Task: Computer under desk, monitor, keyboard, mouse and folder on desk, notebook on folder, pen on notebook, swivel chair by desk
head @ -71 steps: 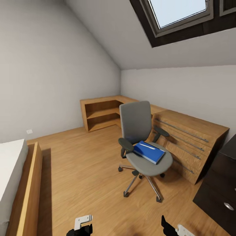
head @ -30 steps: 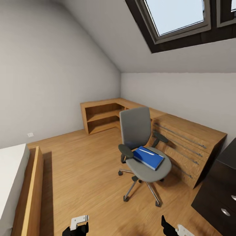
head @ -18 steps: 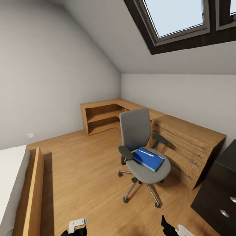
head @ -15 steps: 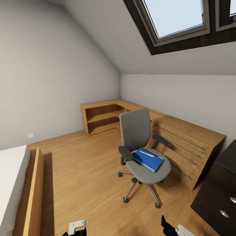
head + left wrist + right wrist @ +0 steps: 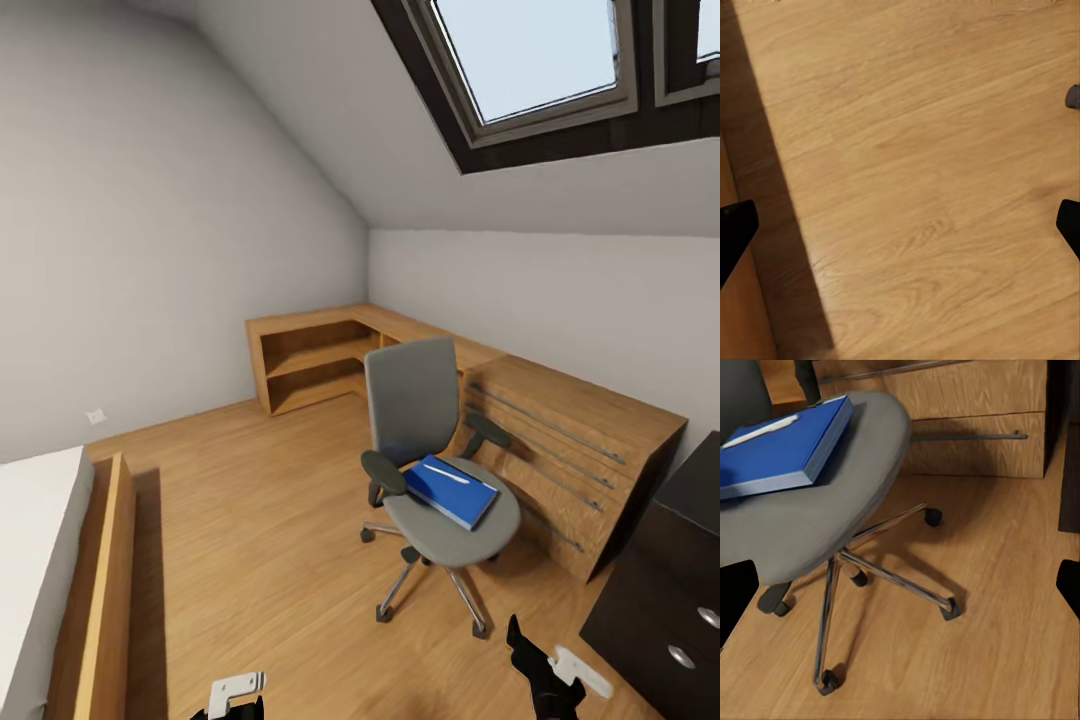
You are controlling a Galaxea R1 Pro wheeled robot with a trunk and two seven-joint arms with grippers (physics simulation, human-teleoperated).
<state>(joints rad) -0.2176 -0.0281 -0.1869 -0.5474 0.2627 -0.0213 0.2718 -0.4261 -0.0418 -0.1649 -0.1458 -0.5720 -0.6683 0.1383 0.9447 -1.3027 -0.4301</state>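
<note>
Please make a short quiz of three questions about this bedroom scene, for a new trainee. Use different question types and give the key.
1. True or false: the white pen lies on the blue stack on the swivel chair.
2. Multiple choice: what stands behind the chair, by the wall? A) wooden drawer unit B) fridge C) sofa
3. Fill in: the left wrist view looks down on the wooden ____.

Key:
1. True.
2. A.
3. Floor. Both the left hand and the right hand have their fingertips wide apart, holding nothing.
</note>
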